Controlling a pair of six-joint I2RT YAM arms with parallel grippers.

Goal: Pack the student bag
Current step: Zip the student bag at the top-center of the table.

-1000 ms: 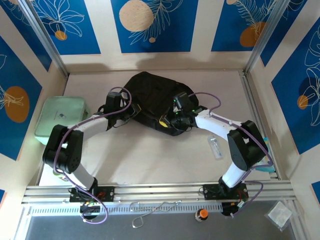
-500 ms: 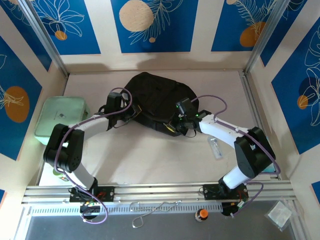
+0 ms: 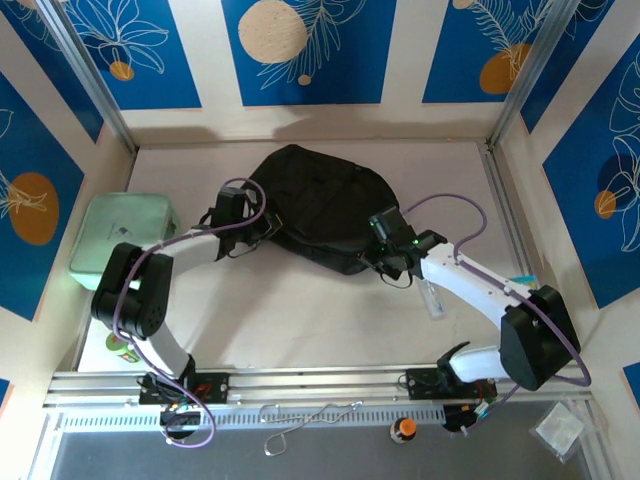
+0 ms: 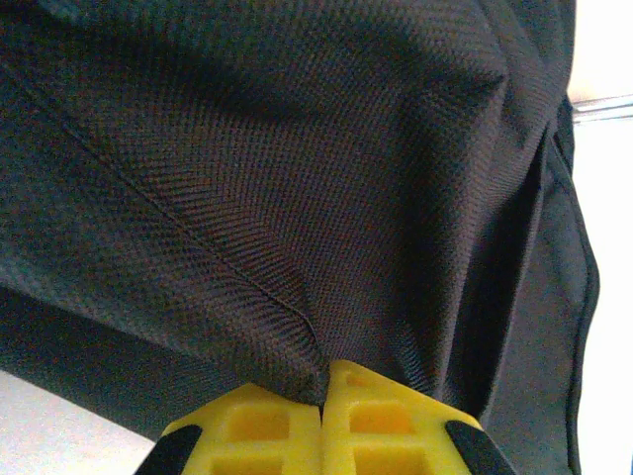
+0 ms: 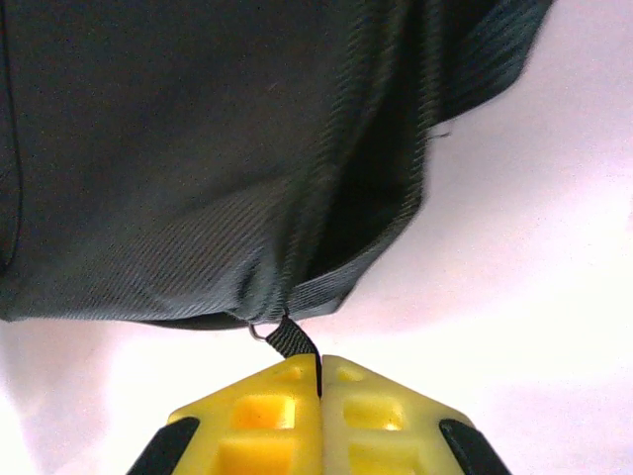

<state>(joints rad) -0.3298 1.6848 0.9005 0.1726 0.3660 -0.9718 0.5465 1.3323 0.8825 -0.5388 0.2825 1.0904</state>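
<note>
Mid-table [image 3: 300, 310], left end effector [image 4: 323, 381] and right end effector [image 5: 318, 364] pinch the student bag [image 3: 320, 195].

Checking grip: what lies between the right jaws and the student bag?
A short black pull tab on the student bag, pinched in the jaws; right wrist view.

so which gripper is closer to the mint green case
Left. The left gripper pinches the student bag at its left edge, a short way right of the mint-green case; the right gripper grips a tab at the bag's right edge, farther off.
</note>
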